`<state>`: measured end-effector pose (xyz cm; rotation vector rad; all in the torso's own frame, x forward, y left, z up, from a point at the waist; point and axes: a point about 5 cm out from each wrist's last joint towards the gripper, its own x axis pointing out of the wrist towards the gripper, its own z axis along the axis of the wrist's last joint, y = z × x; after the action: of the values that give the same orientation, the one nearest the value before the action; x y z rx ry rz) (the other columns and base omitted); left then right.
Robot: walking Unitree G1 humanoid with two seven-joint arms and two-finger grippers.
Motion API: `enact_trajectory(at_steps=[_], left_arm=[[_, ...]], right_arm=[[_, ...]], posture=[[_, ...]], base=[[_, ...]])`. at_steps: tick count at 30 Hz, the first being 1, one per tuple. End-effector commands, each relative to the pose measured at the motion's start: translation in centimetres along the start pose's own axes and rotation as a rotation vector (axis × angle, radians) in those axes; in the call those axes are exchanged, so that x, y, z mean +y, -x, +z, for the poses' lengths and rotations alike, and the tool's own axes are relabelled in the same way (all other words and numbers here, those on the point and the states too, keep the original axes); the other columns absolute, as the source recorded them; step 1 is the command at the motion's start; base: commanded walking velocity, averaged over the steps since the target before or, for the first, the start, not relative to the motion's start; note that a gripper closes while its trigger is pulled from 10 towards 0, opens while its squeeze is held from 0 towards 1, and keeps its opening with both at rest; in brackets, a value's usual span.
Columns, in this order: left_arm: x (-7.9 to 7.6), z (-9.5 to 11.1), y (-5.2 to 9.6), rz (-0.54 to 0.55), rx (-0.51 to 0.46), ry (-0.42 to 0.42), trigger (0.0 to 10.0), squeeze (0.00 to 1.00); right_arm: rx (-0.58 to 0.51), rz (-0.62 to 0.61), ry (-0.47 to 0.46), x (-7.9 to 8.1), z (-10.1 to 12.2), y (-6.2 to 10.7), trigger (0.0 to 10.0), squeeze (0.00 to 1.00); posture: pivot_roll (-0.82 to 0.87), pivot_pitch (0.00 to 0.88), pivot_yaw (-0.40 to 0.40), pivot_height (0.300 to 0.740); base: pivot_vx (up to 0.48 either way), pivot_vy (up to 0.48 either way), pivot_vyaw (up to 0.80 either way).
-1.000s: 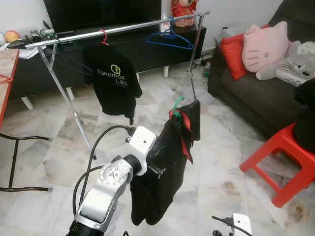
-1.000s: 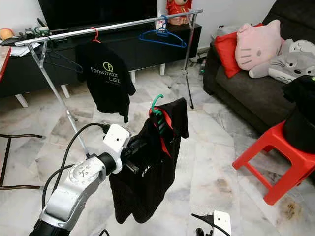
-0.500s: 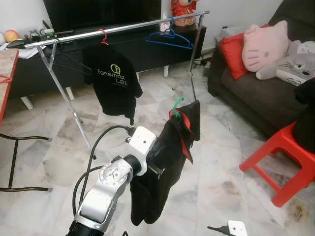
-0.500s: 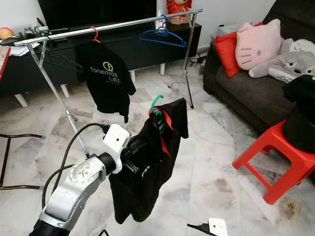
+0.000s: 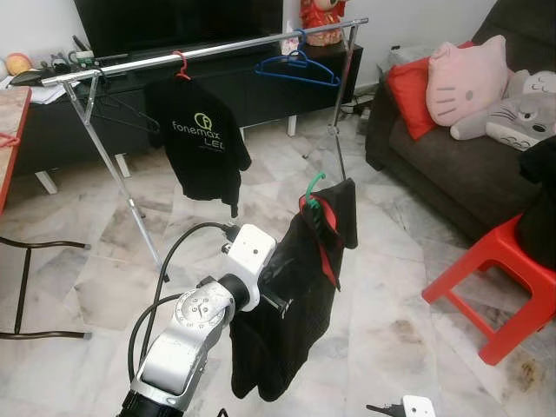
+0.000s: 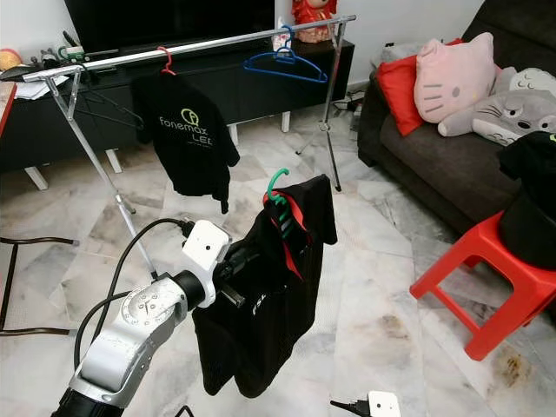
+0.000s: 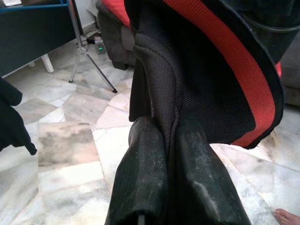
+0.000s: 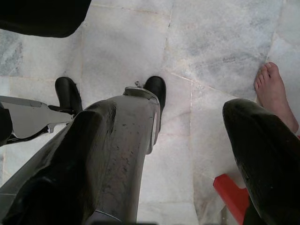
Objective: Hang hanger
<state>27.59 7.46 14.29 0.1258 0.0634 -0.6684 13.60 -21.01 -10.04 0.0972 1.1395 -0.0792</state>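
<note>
My left gripper point(image 7: 168, 129) is shut on the fabric of a black garment with a red stripe point(image 5: 295, 295). The garment hangs on a green hanger point(image 5: 313, 184), held up in front of me. Further ahead stands a silver clothes rail point(image 5: 208, 50), well apart from the hanger. On the rail hang a black T-shirt on a red hanger point(image 5: 201, 139), an empty blue hanger point(image 5: 298, 68) and an empty black hanger point(image 5: 122, 117). My right gripper point(image 8: 187, 154) hangs low over the floor, open with nothing between its fingers.
A red stool point(image 5: 499, 278) stands at the right in front of a dark sofa point(image 5: 434, 174) with cushions. A black TV console point(image 5: 52, 130) runs behind the rail. A table edge point(image 5: 9, 130) is at the left. A person's bare foot point(image 8: 276, 93) is on the marble floor near my right gripper.
My right wrist has sunk a little lower at the bottom of the view. The left gripper and the garment stay where they were.
</note>
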Motion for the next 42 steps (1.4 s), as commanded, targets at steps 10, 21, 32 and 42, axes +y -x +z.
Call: enact_trajectory(at_steps=[10, 21, 32, 42], left_arm=[[-0.13, 0.81, 0.08, -0.011, -0.034, -0.017, 10.0, 0.00], [-0.13, 0.81, 0.08, -0.011, -0.034, -0.017, 10.0, 0.00], [-0.13, 0.86, 0.08, -0.014, -0.036, -0.020, 10.0, 0.00], [-0.16, 0.84, 0.07, -0.014, -0.035, -0.019, 10.0, 0.00]], right_arm=[[0.000, 0.001, 0.008, 0.16, 0.15, -0.04, 10.0, 0.00], [0.000, 0.001, 0.008, 0.16, 0.15, -0.04, 10.0, 0.00], [-0.034, 0.027, -0.012, 0.36, 0.65, -0.07, 10.0, 0.00], [-0.035, 0.026, -0.014, 0.35, 0.65, -0.07, 10.0, 0.00]], posture=[[-0.01, 0.000, -0.014, 0.740], [-0.01, 0.000, -0.014, 0.740], [-0.01, 0.000, -0.014, 0.740], [-0.01, 0.000, -0.014, 0.740]], base=[[0.000, 0.000, 0.00], [0.000, 0.000, 0.00], [0.000, 0.000, 0.00], [0.000, 0.000, 0.00]])
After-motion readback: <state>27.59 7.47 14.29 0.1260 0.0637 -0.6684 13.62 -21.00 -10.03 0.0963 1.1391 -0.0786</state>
